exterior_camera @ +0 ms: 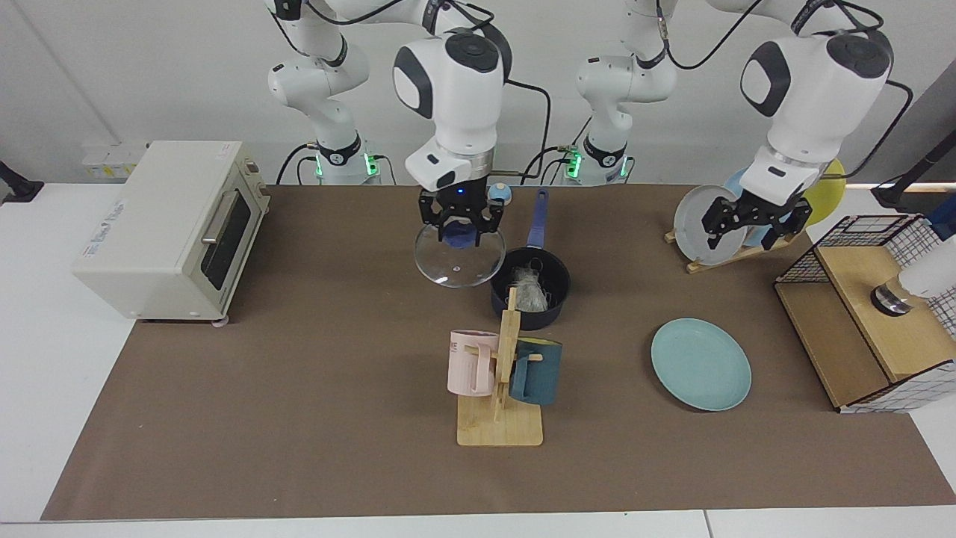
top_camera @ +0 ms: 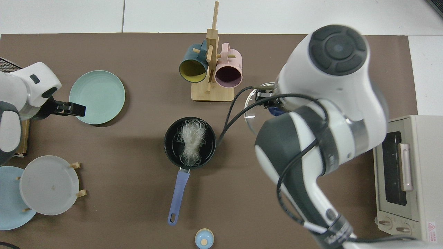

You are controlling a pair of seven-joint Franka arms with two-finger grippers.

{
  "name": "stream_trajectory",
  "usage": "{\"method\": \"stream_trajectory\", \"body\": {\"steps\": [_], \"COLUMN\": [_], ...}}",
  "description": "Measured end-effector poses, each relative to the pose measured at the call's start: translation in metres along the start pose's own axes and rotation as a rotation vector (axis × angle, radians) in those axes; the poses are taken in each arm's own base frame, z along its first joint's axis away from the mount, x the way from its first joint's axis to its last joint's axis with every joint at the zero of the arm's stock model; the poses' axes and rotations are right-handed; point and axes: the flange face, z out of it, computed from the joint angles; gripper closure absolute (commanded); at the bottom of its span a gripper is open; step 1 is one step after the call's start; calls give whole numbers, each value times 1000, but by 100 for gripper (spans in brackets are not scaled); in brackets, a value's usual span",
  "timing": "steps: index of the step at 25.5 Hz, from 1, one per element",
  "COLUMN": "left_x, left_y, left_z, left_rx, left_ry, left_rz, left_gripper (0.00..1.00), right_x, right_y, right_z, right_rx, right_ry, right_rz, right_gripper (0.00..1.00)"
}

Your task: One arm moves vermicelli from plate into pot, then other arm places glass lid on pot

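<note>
Gripping the glass lid (exterior_camera: 458, 256) by its knob beside the pot (exterior_camera: 530, 288), right tool (exterior_camera: 459, 222); left tool (exterior_camera: 754, 220) apart, aloft

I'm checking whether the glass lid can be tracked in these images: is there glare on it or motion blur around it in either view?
Facing view: the glass lid, held by its blue knob in the right claw, shows only a tiny bright glint and crisp edges. Top view: the lid is mostly hidden under the arm, whose dark forearm edge looks slightly smeared.
</note>
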Motion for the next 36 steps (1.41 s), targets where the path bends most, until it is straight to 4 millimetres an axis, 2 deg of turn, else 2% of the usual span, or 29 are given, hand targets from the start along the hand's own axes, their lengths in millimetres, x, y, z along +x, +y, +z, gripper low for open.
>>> {"method": "stream_trajectory", "body": {"steps": [3,5,8,12,23,36], "left_x": [-12,-19,-26,-26,-16,-9], "left_y": [1,2,2,3,7,12], "left_z": [-25,-36,-46,-45,-38,-36], "left_rx": [-4,-6,-8,-8,-6,-7], "left_ry": [1,4,7,7,4,9], "left_rz": [-5,-9,-10,-12,-30,-47], "left_gripper": [0,0,0,0,0,0], "right_x": [-24,-32,-35,-31,-35,-36], "right_y": [-42,-61,-85,-104,-120,-120], "right_z": [26,43,67,82,88,90], "right_rx": [-1,4,5,9,28,23], "right_ry": [26,35,44,49,63,60], "right_rz": [-3,-1,5,8,-10,-11], "right_gripper": [100,100,100,100,100,100]}}
